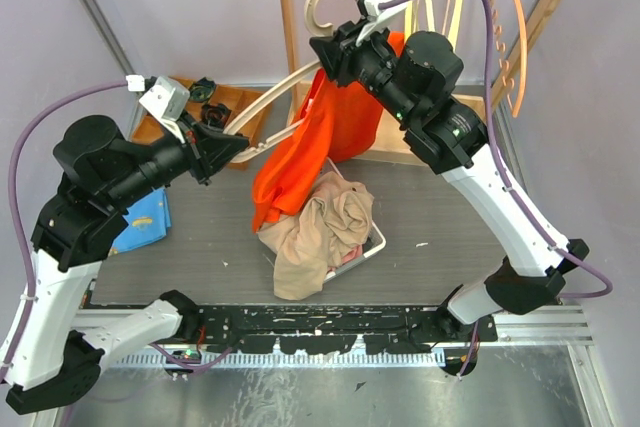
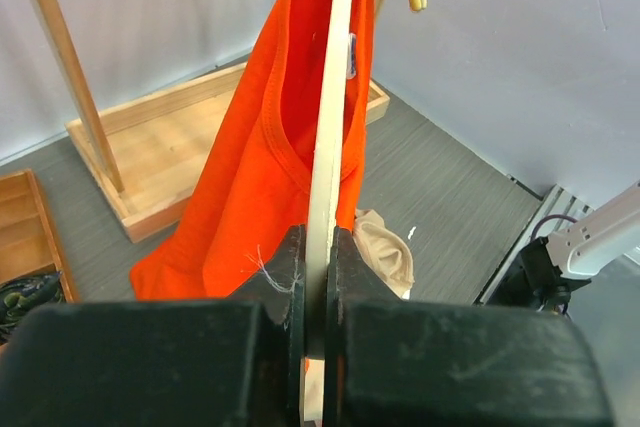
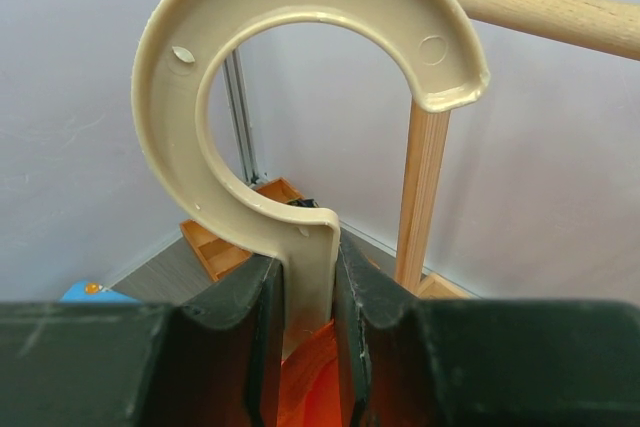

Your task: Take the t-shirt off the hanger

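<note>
Gripping the hanger (image 1: 275, 97) at two places, both grippers are engaged: the left gripper (image 2: 318, 247) is pressed tight on the thin edge of one hanger arm, and the right gripper (image 3: 305, 282) pinches the neck just below the hook (image 3: 200, 57). The t-shirt (image 1: 310, 147) is on the hanger between them, sagging low over the basket (image 1: 377, 243). In the top view the arm toward the left gripper looks bare, and the far shoulder is hidden behind the right arm. Risks noted: the left hold is on a narrow edge and may slip or twist under a sideways pull. The collar may snag on the neck or on the right fingers, which sit where cloth must pass. The hook lies near the rail (image 3: 560, 12) and could catch it. Opposed pulls could bend the hanger.
</note>
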You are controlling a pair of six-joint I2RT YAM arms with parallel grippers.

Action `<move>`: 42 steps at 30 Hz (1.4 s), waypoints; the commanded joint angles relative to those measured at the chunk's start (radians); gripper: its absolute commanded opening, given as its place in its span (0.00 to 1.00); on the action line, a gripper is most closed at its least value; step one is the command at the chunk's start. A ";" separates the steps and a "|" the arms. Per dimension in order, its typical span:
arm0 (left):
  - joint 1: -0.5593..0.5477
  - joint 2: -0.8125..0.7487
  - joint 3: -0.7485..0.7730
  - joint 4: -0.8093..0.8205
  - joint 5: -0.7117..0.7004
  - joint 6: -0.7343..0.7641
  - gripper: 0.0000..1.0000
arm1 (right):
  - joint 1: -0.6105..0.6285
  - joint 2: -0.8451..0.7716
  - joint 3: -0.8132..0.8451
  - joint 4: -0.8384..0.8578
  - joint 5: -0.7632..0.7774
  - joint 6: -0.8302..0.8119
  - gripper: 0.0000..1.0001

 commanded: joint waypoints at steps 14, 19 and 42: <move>0.009 -0.051 0.014 -0.053 -0.055 0.010 0.00 | 0.001 -0.070 0.032 0.043 -0.030 0.057 0.45; 0.009 -0.084 0.016 -0.094 -0.072 0.009 0.00 | 0.000 -0.118 0.002 0.065 0.036 0.080 0.46; 0.009 -0.039 0.040 0.007 -0.116 -0.020 0.00 | 0.000 -0.040 0.037 -0.106 -0.172 0.207 0.46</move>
